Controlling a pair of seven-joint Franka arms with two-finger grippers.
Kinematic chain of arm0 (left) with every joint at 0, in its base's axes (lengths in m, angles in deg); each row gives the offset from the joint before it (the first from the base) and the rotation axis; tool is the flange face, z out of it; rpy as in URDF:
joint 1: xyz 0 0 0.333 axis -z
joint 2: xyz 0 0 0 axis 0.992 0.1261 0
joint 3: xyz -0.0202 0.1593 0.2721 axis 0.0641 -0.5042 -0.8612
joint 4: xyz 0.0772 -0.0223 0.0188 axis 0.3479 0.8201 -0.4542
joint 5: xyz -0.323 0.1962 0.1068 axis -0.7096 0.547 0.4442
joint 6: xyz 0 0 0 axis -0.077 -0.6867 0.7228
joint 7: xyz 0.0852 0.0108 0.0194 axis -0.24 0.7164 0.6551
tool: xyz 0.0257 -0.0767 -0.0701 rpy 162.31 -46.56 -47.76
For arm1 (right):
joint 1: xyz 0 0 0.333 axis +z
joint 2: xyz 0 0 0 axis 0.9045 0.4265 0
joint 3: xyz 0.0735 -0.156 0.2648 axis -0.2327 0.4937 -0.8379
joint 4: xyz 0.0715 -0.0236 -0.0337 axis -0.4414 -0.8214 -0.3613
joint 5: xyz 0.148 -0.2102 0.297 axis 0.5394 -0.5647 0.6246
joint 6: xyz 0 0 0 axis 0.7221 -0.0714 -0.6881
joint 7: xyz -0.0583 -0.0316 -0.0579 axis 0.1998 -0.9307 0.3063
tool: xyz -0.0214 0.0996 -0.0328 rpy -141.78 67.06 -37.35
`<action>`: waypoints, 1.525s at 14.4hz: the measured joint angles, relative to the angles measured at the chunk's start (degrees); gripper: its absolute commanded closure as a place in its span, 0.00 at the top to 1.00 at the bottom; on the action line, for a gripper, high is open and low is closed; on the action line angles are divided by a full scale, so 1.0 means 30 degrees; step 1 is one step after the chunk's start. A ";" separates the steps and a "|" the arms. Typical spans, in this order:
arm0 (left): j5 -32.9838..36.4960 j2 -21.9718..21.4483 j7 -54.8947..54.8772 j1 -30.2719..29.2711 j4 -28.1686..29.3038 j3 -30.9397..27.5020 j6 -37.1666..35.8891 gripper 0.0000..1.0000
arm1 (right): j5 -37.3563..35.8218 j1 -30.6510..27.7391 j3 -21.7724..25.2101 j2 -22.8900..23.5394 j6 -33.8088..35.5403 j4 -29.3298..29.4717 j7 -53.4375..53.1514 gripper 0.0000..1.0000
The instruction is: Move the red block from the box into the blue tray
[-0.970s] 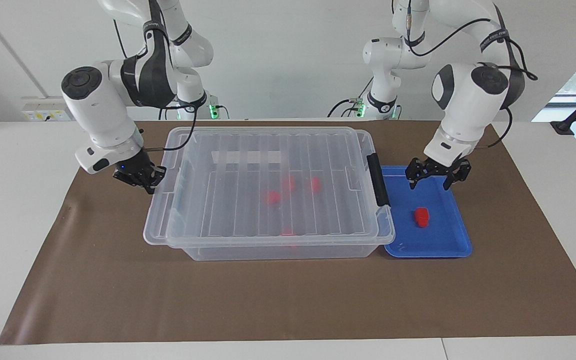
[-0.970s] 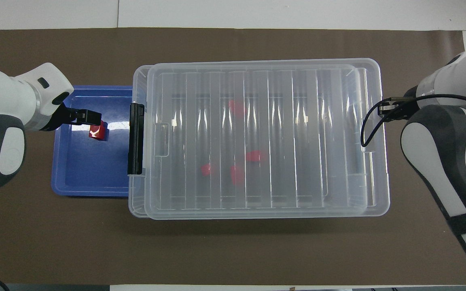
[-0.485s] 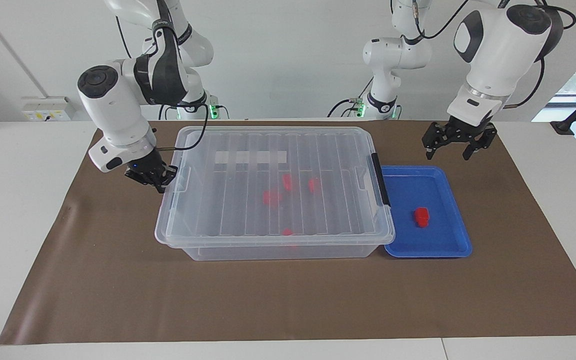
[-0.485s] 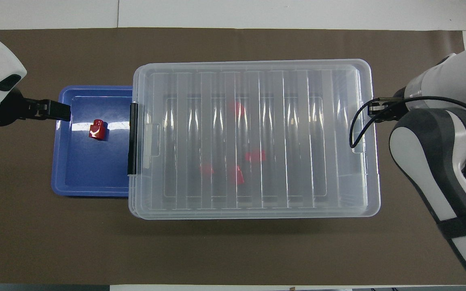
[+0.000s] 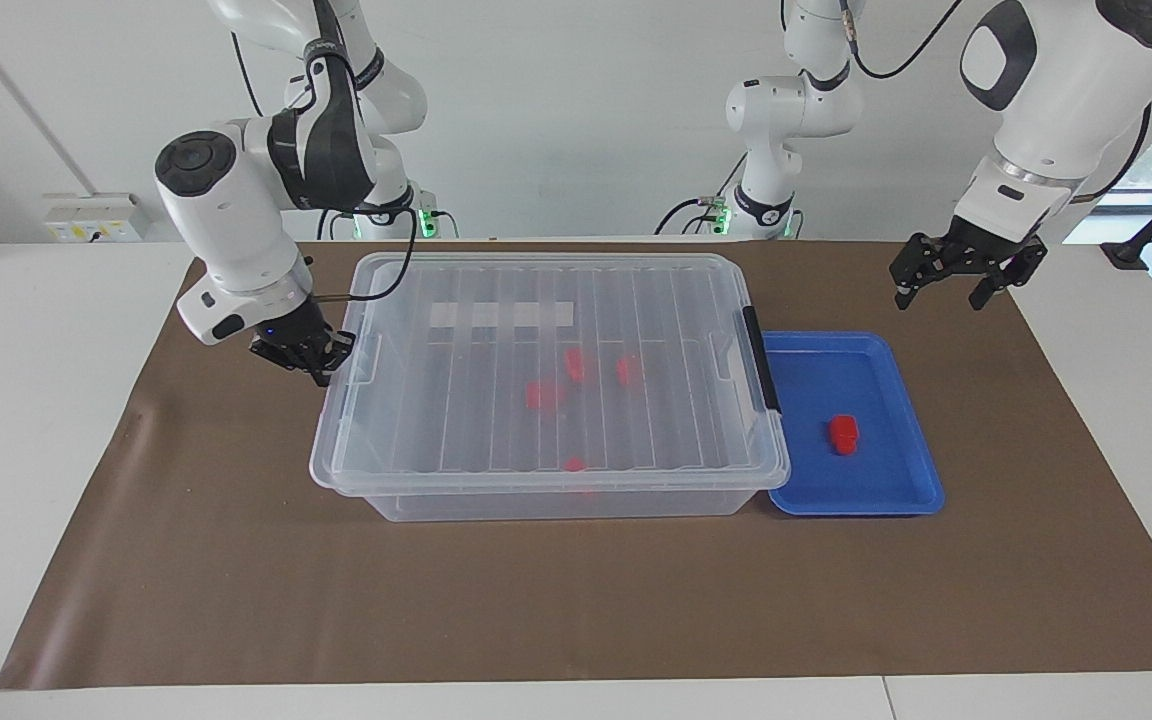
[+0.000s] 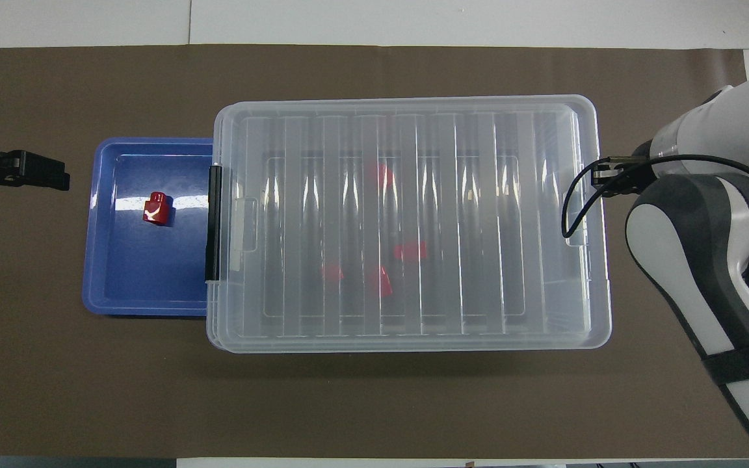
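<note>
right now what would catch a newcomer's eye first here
The big clear box with its ribbed lid on fills the middle of the brown mat, red blocks blurred inside. Beside it, at the left arm's end, one red block lies alone in the blue tray. The right gripper sits shut at the box's other end.

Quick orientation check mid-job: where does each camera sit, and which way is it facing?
Facing view: high across the table, looking toward the robots; shows both arms, the left end effector open over the mat and the right end effector shut at the box.
Overhead view: high above the robots' end, looking forward and steeply down; shows the right arm's forearm and the left end effector's tip.
Shared: box, blue tray and red block, seen half a turn apart.
</note>
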 measured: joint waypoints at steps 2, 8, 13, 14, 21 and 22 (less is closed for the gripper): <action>-0.0001 0.0004 -0.0044 -0.0019 -0.0051 0.0004 -0.0430 1.00 | 0.0000 -0.0015 0.0030 -0.0015 0.0857 0.0597 0.0000 0.00; -0.0001 0.0031 -0.0271 -0.0183 -0.0464 0.0099 -0.0953 1.00 | 0.0002 -0.0343 0.0289 -0.0451 0.7654 0.5996 -0.0002 1.00; -0.0019 0.0051 -0.0476 -0.1119 -0.0471 0.0758 -0.1289 1.00 | 0.0000 -0.0994 0.0347 -0.1013 0.8588 0.6368 0.0010 1.00; -0.0028 0.0055 -0.0479 -0.1119 -0.0471 0.0806 -0.1303 1.00 | -0.0001 -0.1255 0.0352 -0.1008 0.8412 0.6229 0.0070 1.00; -0.0064 0.0050 -0.0481 -0.1117 -0.0391 0.1007 -0.1533 1.00 | -0.0004 -0.1902 0.0343 -0.1009 0.8371 0.6062 0.1512 1.00; -0.0065 0.0024 -0.0481 -0.1117 -0.0327 0.1019 -0.1551 1.00 | -0.0004 -0.1880 0.0283 -0.1009 0.8362 0.6062 0.1512 1.00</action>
